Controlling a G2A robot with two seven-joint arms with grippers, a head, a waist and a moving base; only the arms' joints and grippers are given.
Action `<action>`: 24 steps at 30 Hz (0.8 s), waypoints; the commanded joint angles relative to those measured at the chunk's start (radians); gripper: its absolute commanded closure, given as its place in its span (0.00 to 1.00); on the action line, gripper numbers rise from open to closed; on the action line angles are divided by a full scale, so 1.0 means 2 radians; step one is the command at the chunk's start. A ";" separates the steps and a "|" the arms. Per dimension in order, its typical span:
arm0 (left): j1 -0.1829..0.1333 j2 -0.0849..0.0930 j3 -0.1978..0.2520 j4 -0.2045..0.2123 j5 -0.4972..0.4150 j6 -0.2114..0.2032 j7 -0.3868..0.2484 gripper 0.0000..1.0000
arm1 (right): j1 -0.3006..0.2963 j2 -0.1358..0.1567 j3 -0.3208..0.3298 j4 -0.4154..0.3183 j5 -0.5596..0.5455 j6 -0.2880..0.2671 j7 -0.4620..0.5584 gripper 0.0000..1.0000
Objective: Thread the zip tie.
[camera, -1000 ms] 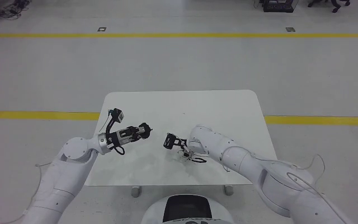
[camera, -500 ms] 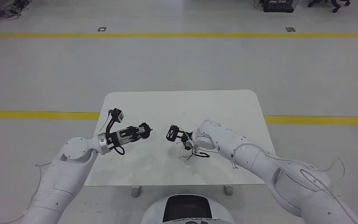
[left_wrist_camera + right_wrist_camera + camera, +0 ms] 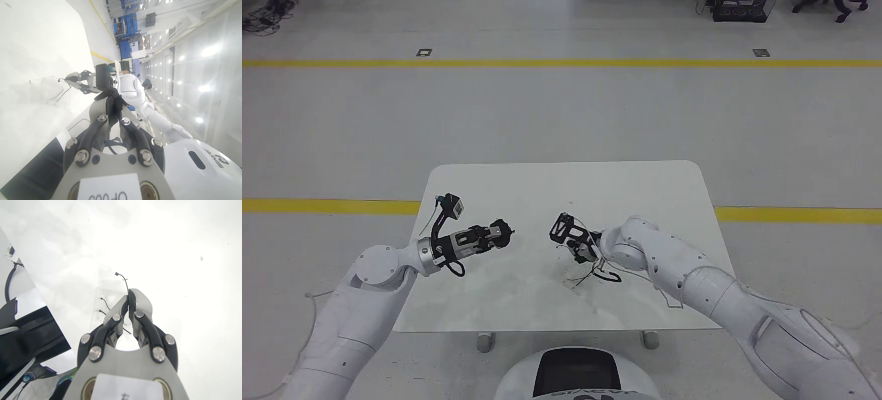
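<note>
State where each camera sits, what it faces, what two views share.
Top view: above the arms, facing down at the table; both arms show.
Left wrist view: on that wrist, facing past the left gripper toward the right gripper.
Right wrist view: on that wrist, facing down past its gripper.
Both wrist views share the zip tie and clear tray.

Table (image 3: 642, 185) plain white with a few dark specks. Zip tie (image 3: 126, 283) thin, black. Right gripper (image 3: 129, 295) has grey metal, black links and silver pins; its pads (image 3: 131, 307) are black and ribbed. Tray (image 3: 96, 317) clear, with more black ties (image 3: 105, 303) in it. Left gripper (image 3: 500, 232) grey and black too. Floor (image 3: 562, 110) pale grey, crossed by yellow lines (image 3: 542, 63).
</note>
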 commanded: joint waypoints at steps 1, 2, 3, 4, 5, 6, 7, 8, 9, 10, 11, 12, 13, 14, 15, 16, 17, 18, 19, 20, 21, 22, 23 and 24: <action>0.000 0.000 0.000 0.000 0.000 0.000 0.000 1.00 | 0.000 0.000 0.000 0.000 0.000 0.000 0.000 1.00; 0.000 0.000 0.000 0.000 0.000 0.000 0.000 1.00 | -0.005 0.001 0.006 0.000 0.004 0.009 -0.016 1.00; 0.000 0.000 0.000 0.000 0.000 0.000 0.000 1.00 | -0.010 0.002 0.012 -0.004 0.003 0.015 -0.033 1.00; 0.000 0.000 0.000 0.000 0.000 0.000 0.000 1.00 | -0.016 0.005 0.021 -0.008 0.003 0.022 -0.054 1.00; 0.000 0.000 0.000 0.000 0.000 0.000 0.000 1.00 | -0.025 0.009 0.033 -0.012 0.006 0.031 -0.080 1.00; 0.000 0.000 0.000 0.000 0.000 0.000 0.000 1.00 | -0.040 0.016 0.046 -0.022 0.005 0.034 -0.110 1.00; 0.000 0.000 0.000 0.000 0.000 0.000 0.000 1.00 | -0.052 0.022 0.057 -0.030 0.001 0.036 -0.130 1.00; 0.000 0.000 0.000 0.000 0.000 0.000 0.000 1.00 | -0.066 0.028 0.069 -0.040 0.000 0.038 -0.151 1.00; 0.000 0.000 0.000 0.000 0.000 0.000 0.000 1.00 | -0.086 0.037 0.084 -0.053 -0.001 0.037 -0.177 1.00; 0.000 0.000 0.000 0.000 0.000 0.000 0.000 1.00 | -0.101 0.043 0.096 -0.064 -0.005 0.037 -0.192 1.00; 0.000 0.000 0.000 0.000 0.000 0.000 0.000 1.00 | -0.116 0.049 0.108 -0.076 -0.006 0.039 -0.208 1.00; 0.000 0.000 0.000 0.000 0.000 0.000 0.000 1.00 | -0.132 0.055 0.120 -0.088 -0.008 0.040 -0.224 1.00; 0.000 0.000 0.000 0.000 0.000 0.000 0.000 1.00 | -0.153 0.062 0.135 -0.105 -0.011 0.042 -0.246 1.00; 0.000 0.000 0.000 0.000 0.000 0.000 0.000 1.00 | -0.168 0.067 0.144 -0.114 -0.013 0.042 -0.258 1.00; 0.000 0.000 0.000 0.000 0.000 0.000 0.000 1.00 | -0.181 0.071 0.154 -0.123 -0.015 0.043 -0.268 1.00; 0.000 0.000 0.000 0.000 0.000 0.000 0.000 1.00 | -0.197 0.075 0.165 -0.134 -0.015 0.044 -0.287 1.00; 0.000 0.000 0.000 0.000 0.000 0.000 0.000 1.00 | -0.207 0.077 0.171 -0.140 -0.016 0.040 -0.297 1.00; 0.000 0.000 0.000 0.000 0.000 0.000 0.000 1.00 | -0.215 0.079 0.177 -0.145 -0.014 0.031 -0.306 1.00; 0.000 0.000 0.000 0.000 0.000 0.000 0.000 1.00 | -0.221 0.081 0.181 -0.147 -0.012 0.022 -0.313 1.00; 0.000 0.000 0.000 0.000 0.000 0.000 0.000 1.00 | -0.221 0.081 0.181 -0.147 -0.012 0.022 -0.313 1.00; 0.000 0.000 0.000 0.000 0.000 0.000 0.000 1.00 | -0.221 0.081 0.181 -0.147 -0.012 0.022 -0.313 1.00; 0.000 0.000 0.000 0.000 0.000 0.000 0.000 1.00 | -0.221 0.081 0.181 -0.147 -0.012 0.022 -0.313 1.00; 0.000 0.000 0.000 0.000 0.000 0.000 0.000 1.00 | -0.221 0.081 0.181 -0.147 -0.012 0.022 -0.313 1.00; 0.000 0.000 0.000 0.000 0.000 0.000 0.000 1.00 | -0.221 0.081 0.181 -0.147 -0.012 0.022 -0.313 1.00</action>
